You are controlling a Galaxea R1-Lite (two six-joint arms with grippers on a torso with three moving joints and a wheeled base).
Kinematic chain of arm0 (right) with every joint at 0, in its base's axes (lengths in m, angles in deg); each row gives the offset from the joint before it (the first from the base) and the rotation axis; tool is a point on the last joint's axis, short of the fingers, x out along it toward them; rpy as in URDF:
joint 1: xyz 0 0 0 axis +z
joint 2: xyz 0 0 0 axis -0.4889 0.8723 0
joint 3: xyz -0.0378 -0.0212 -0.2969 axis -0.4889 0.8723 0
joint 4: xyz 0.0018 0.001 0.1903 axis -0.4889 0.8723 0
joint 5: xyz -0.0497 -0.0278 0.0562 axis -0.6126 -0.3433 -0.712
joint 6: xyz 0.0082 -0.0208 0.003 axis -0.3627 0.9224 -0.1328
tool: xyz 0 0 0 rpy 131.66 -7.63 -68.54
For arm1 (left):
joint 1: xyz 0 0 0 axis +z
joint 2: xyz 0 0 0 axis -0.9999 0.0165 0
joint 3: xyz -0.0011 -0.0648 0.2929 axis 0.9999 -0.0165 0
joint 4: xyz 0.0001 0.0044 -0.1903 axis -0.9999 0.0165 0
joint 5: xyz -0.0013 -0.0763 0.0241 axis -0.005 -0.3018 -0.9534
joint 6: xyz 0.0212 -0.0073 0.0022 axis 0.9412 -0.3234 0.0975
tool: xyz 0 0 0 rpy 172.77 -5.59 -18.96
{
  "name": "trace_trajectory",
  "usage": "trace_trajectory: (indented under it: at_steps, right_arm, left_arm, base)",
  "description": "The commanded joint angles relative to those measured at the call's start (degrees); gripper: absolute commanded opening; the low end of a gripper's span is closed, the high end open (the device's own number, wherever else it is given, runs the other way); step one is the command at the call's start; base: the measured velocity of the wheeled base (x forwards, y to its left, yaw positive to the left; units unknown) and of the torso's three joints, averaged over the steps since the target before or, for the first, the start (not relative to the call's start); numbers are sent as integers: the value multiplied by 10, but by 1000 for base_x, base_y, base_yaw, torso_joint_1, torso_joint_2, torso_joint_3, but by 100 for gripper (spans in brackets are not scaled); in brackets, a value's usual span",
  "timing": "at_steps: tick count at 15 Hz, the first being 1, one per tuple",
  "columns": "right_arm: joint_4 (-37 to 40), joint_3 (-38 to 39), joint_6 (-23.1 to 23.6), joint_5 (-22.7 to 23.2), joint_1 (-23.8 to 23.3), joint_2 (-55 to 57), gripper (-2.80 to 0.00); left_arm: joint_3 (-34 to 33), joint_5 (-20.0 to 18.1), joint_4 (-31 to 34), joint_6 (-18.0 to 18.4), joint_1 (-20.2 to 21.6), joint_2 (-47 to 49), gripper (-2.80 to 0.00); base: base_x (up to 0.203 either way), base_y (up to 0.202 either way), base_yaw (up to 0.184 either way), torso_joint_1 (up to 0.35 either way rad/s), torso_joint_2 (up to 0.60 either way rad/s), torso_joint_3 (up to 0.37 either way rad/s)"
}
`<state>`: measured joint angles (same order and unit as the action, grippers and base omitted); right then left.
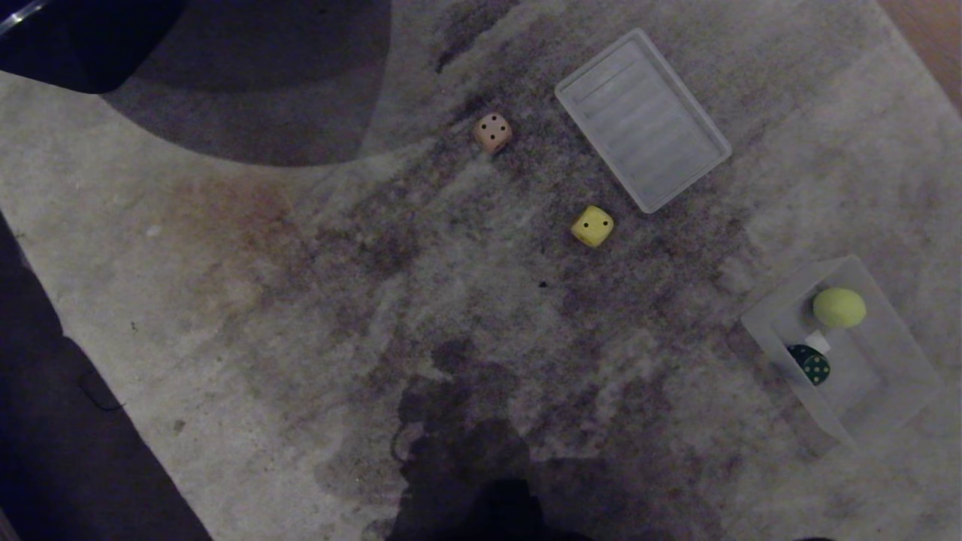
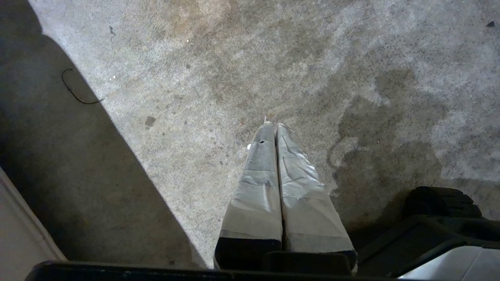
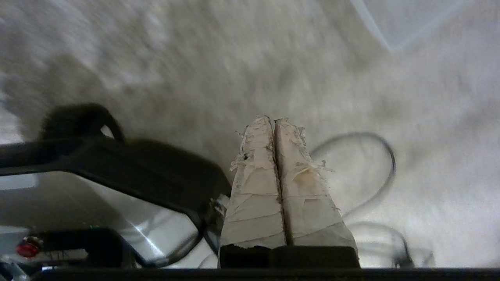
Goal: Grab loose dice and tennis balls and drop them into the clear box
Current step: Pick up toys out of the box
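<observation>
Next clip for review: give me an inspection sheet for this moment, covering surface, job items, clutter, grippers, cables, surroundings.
Surface: worn grey carpet with dark stains and a brownish patch.
Job's things: tan die and yellow die loose on the carpet; one tennis ball and the dark green die inside the clear box. Red die and second ball not seen.
Clutter: ribbed translucent lid lying flat beyond the yellow die.
Grippers: left gripper shut, empty, above bare carpet; right gripper shut, empty, beside the robot's base; neither in the head view.
Cables: thin black wire at the carpet edge; grey loop near the right gripper.
Surroundings: dark floor past the carpet.
</observation>
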<state>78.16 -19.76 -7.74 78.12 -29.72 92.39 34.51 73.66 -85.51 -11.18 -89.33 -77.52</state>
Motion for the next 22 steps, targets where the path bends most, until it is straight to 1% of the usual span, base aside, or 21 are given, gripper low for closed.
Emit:
trace_trajectory:
  at_steps: [1, 2, 3, 12, 13, 14, 19, 20, 22]
  right_arm:
    - [5, 4, 12, 6, 8, -105, -280]
    - [5, 5, 13, 7, 10, -110, -280]
    - [5, 5, 5, 7, 11, -106, -280]
    - [5, 5, 4, 7, 11, -106, -280]
    - [5, 5, 4, 7, 11, -106, -280]
    - [5, 5, 3, 7, 11, -106, -280]
    - [5, 5, 4, 7, 11, -106, -280]
    - [5, 5, 4, 7, 11, -106, -280]
    - [6, 5, 4, 7, 11, -106, -280]
  left_arm:
    - [-1, 0, 0, 0, 0, 1, -280]
    - [-1, 0, 1, 0, 0, 1, -280]
    - [-1, 0, 0, 0, 0, 1, -280]
    - [-1, 0, 0, 1, 0, 1, -280]
    - [-1, -3, 1, 9, 0, 1, -280]
    - [-1, 0, 1, 3, 0, 1, -280]
    - [-1, 1, 0, -4, 0, 1, -280]
    - [-1, 2, -2, -15, 0, 1, -280]
    - [-1, 0, -2, -17, 0, 1, -280]
  base:
    - [0, 0, 0, 0, 0, 0]
    - [0, 0, 0, 0, 0, 0]
    - [0, 0, 0, 0, 0, 0]
    - [0, 0, 0, 0, 0, 0]
    - [0, 0, 0, 0, 0, 0]
    - [0, 0, 0, 0, 0, 0]
    - [0, 0, 0, 0, 0, 0]
    - [0, 0, 0, 0, 0, 0]
    - [41, 0, 1, 1, -1, 6]
